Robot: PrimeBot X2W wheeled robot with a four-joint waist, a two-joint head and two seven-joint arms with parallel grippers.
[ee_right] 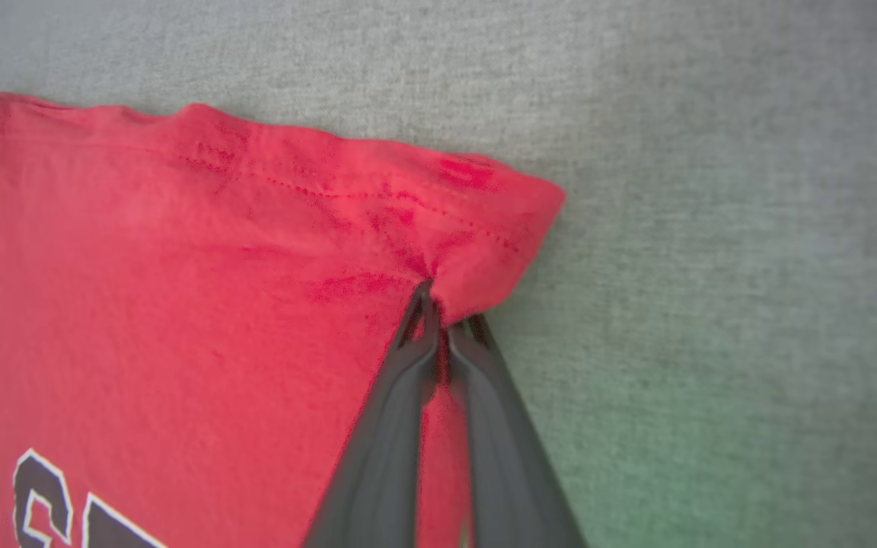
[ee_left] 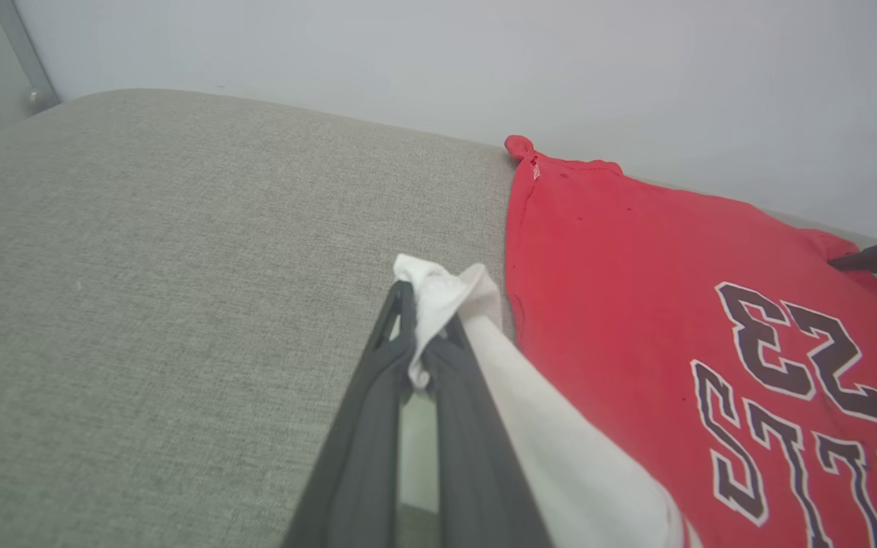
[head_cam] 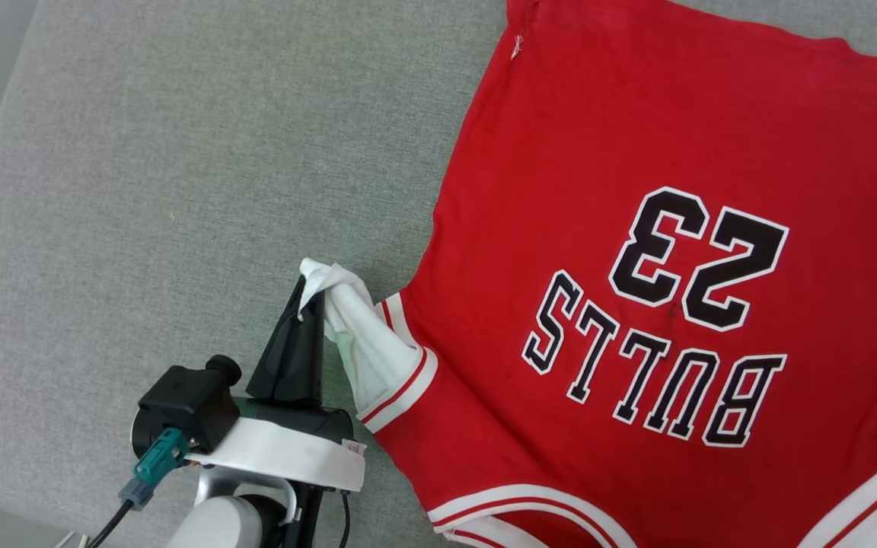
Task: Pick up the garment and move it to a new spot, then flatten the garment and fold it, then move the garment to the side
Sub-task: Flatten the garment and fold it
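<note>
- Garment [head_cam: 560,190] lies spread, mostly flat, on the grey fabric-covered surface [head_cam: 141,190], taking up the right half of the head view. Its hem is at the far side and its collar end is nearest the robot.
- Open room: a wide bare stretch of grey lies to the garment's left, running out to the surface's rounded edge. In the left wrist view the hem sits close to the far edge, with a pale wall [ee_left: 484,61] behind.
- Materials: the surface is a coarse woven grey, slightly padded. The garment is soft red knit with a stitched hem, white sleeves with red stripe trim, and black white-outlined lettering "BULLS 23", upside down to the head camera.
- Left pincer [head_cam: 309,301]: fingers pressed together, pinching the bunched end of the white sleeve [head_cam: 366,342], which is drawn up and away from the red body.
- Right pincer [ee_right: 438,320]: fingers closed together on the red hem corner. The fabric puckers at the tips, with bare grey just beyond.
</note>
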